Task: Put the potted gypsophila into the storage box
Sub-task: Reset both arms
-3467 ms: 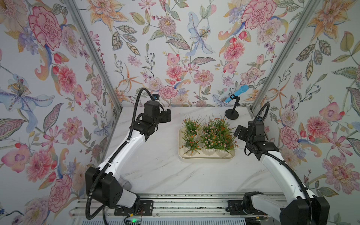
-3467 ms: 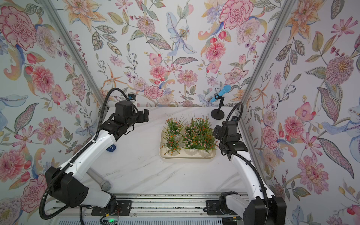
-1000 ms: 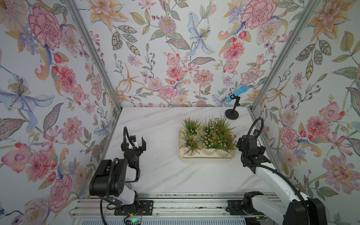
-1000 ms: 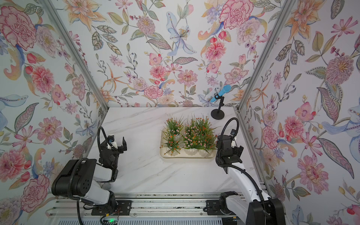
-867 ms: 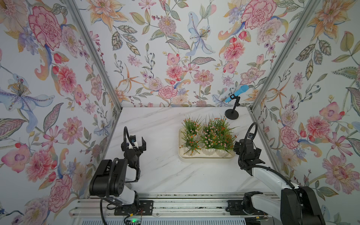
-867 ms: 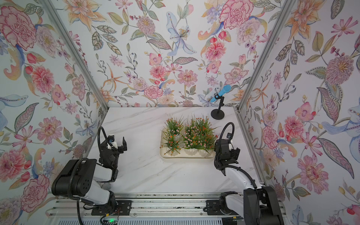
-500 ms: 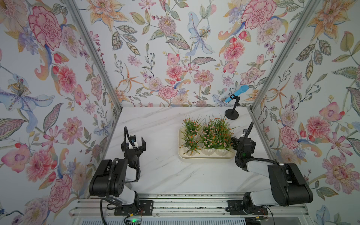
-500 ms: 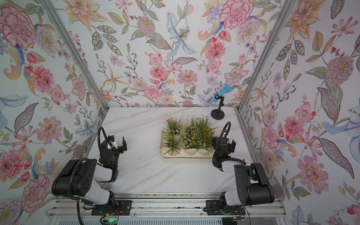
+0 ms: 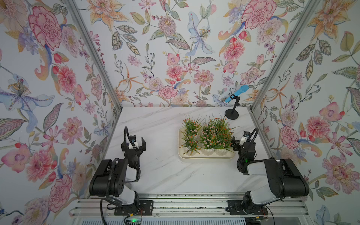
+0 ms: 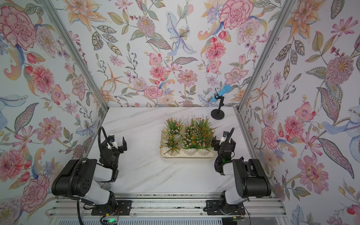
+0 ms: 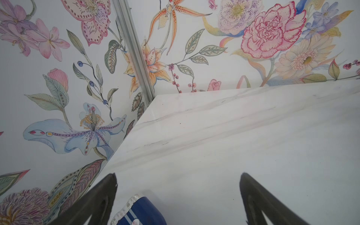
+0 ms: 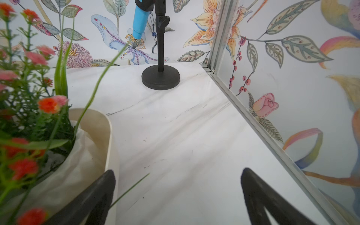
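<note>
Right wrist view shows the right gripper with its black tapered jaws spread wide over bare marble, gripping nothing. It sits just beside a rounded corner of the storage box, a smooth matte cream tray with a low rim. In both top views the left gripper is likewise spread wide and empty, near the left wall and well apart from the tray. The left wrist view catches a blue, white-striped thing beneath it, too cropped to identify.

Past the ridged metal front rail, the glossy white, grey-veined table carries the box right of centre. Its long axis runs side to side, parallel to the rail. The potted gypsophila stand inside it, upright, with wiry green sprigs and pink, orange and red beads fanning upward from white ribbed pots.

Beyond, a black round-based stand holds a blue cylinder at a tilt before the floral wallpaper.
</note>
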Available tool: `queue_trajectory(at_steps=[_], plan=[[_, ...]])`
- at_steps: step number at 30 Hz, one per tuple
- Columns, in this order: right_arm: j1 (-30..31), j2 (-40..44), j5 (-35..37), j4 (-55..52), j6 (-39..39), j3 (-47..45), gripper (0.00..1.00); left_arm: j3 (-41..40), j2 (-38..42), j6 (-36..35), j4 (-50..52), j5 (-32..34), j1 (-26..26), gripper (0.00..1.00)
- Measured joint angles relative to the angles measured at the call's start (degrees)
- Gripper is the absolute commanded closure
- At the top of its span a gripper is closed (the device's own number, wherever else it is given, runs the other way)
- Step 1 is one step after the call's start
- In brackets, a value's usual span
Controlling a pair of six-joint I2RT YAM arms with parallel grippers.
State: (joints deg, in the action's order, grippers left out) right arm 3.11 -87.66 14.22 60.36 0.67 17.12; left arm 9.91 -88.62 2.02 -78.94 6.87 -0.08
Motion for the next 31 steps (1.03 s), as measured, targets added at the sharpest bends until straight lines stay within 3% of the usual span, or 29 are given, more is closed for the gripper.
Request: queue_trajectory(at_steps=[31], plan=[[-0.6, -0.3, -2.9, 1.4, -0.3, -0.1, 0.00, 0.7, 0.0, -0.8, 0.0, -0.1, -0.3, 0.00]])
